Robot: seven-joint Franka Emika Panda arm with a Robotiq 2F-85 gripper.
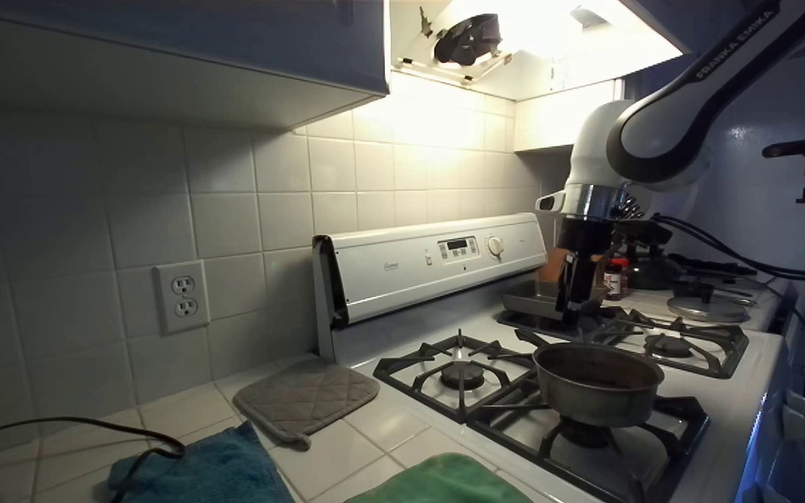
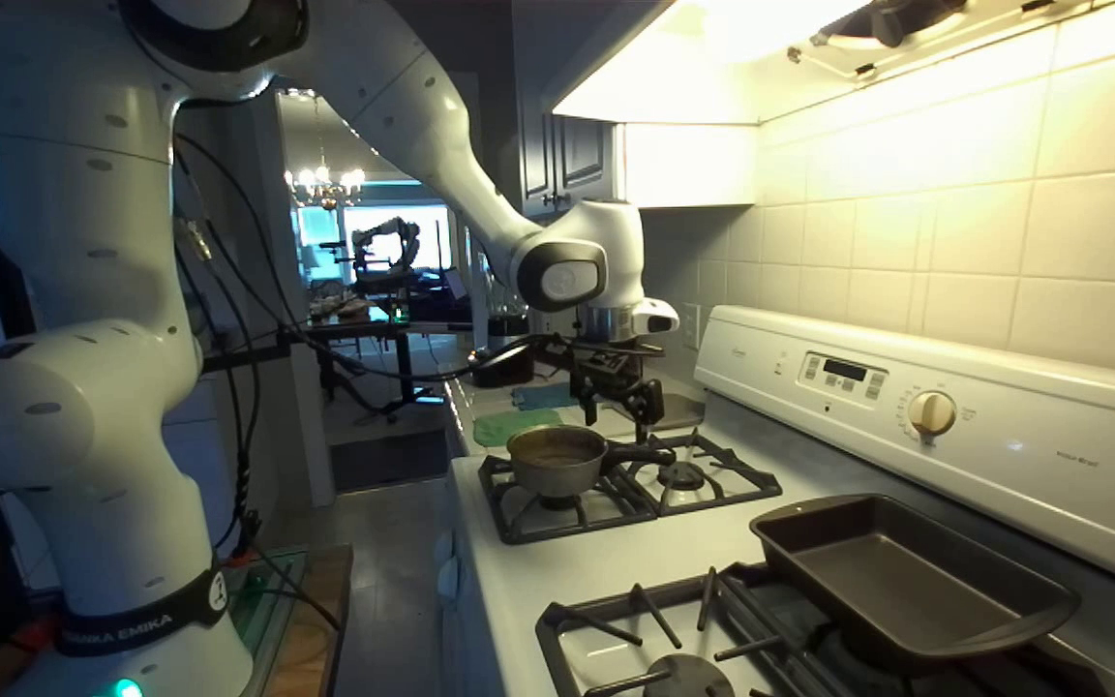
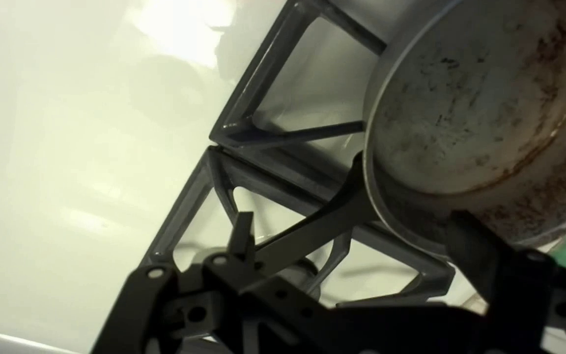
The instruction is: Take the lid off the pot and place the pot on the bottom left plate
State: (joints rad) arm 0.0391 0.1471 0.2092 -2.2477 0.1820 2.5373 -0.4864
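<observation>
You have the pot (image 1: 598, 398) uncovered on the bottom left plate (image 1: 586, 438), at the front left corner of the stovetop (image 2: 683, 542); your gripper (image 3: 354, 221) is released, jaws spread wide near the handle (image 3: 315, 233).

Shallow round grey metal pot (image 3: 479, 113): interior mottled rust-brown. Flat grey quilted fabric pot holder (image 1: 305, 402): stitched diamond pattern. Blue cloth (image 1: 214, 467). Green cloth (image 1: 444, 482). Square off-white wall tiles (image 1: 228, 220): regular grid.
</observation>
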